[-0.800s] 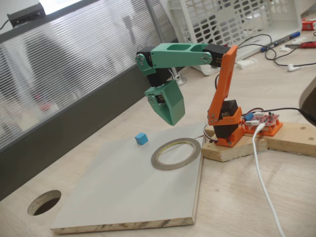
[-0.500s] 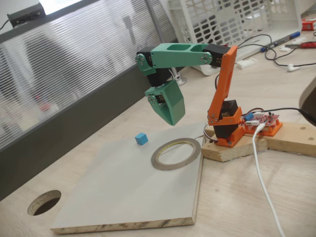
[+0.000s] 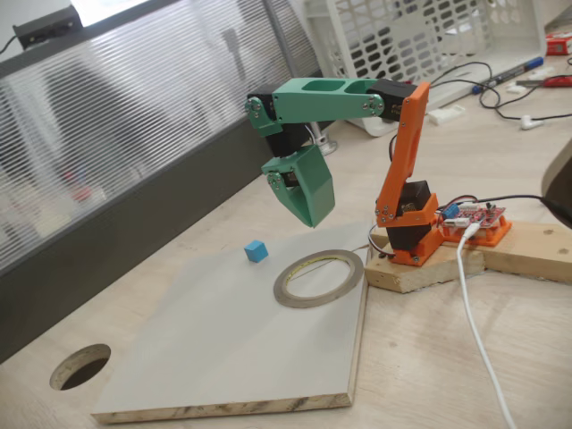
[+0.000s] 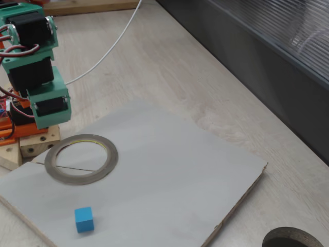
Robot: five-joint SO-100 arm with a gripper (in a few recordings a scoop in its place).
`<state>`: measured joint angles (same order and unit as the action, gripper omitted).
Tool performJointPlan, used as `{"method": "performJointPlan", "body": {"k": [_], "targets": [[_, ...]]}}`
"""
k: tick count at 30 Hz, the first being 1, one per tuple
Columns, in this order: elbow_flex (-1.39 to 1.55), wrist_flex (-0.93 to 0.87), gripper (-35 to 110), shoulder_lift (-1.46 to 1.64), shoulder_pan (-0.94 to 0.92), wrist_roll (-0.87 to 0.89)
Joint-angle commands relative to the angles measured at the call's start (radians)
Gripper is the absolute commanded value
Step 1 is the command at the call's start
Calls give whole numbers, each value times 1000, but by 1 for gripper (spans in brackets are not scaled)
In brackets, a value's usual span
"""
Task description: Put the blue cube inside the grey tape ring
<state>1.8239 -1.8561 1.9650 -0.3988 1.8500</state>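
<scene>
The blue cube (image 3: 256,251) (image 4: 84,219) rests on the pale board, a short way from the grey tape ring (image 3: 282,289) (image 4: 77,178), which lies flat on the same board. The ring's inside holds nothing. My green gripper (image 3: 311,220) (image 4: 50,120) hangs in the air above the board, near the ring's far edge and apart from the cube. Its jaws look shut with nothing between them. In a fixed view the cube is left of the ring; in the other it is in front of it.
The pale board (image 3: 223,349) (image 4: 180,170) lies on the wooden table. A round hole (image 3: 80,366) (image 4: 288,239) is cut in the table beyond the board's corner. My orange base sits on a wooden block (image 3: 407,273), with a white cable (image 3: 475,326) beside it.
</scene>
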Motion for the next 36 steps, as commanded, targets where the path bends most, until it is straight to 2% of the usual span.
{"method": "performJointPlan", "body": {"k": [1, 4, 13, 18, 21, 28, 36], "targets": [[-25, -2, 1, 15, -18, 14], [-64, -2, 1, -8, -21, 14], [-382, -2, 1, -364, -23, 14], [-403, -2, 1, -405, -29, 14], [-408, 11, 1, -423, -98, 8], [-408, 284, 1, -515, -201, 5], [-408, 400, 1, -515, -187, 5]]}}
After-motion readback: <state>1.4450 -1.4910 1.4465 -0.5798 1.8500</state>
